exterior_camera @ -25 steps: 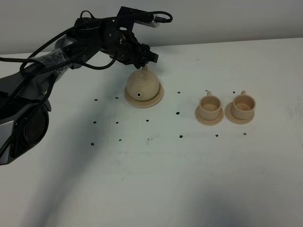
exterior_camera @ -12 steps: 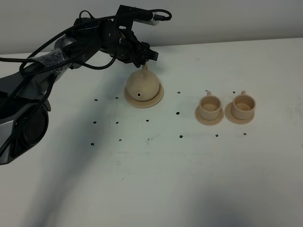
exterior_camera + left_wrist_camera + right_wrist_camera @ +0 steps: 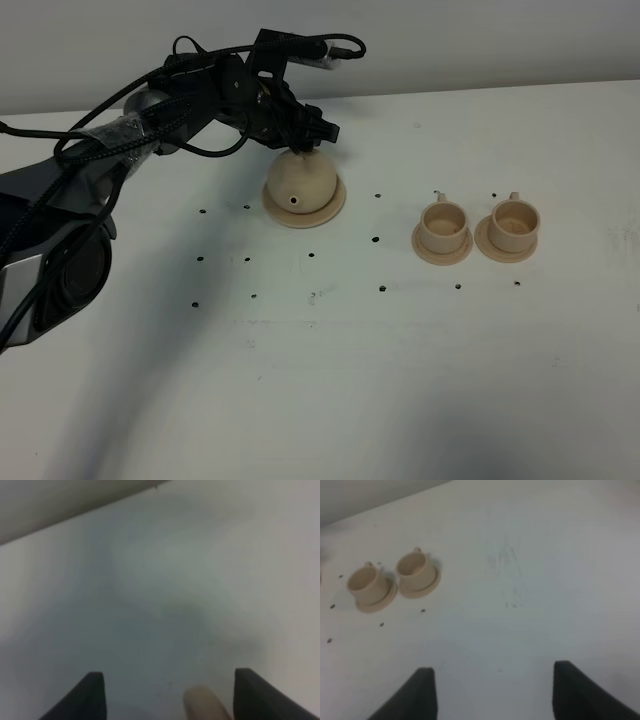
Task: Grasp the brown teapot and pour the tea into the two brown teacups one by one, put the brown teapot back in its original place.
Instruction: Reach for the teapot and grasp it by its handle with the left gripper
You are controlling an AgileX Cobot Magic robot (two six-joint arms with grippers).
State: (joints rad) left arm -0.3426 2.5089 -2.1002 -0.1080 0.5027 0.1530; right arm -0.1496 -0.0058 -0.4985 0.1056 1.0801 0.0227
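Exterior high view: left end effector (image 3: 308,141) poised at the brown teapot's (image 3: 300,182) top.
Fingers (image 3: 92,697) wide apart and empty, straddling a tan part (image 3: 202,706), likely lined up for a handle grasp; the teapot sits on its wide saucer (image 3: 336,205), well apart from the two brown teacups (image 3: 443,222).

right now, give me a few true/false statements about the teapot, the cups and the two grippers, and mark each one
1. The brown teapot stands on the wide saucer. True.
2. The left gripper hangs over the two brown teacups. False: it is at the top of the teapot, well away from the cups.
3. Each teacup sits on one of the small saucers. True.
4. The right gripper holds a cup. False: its jaws stand apart with nothing between them, and both cups are on the table.
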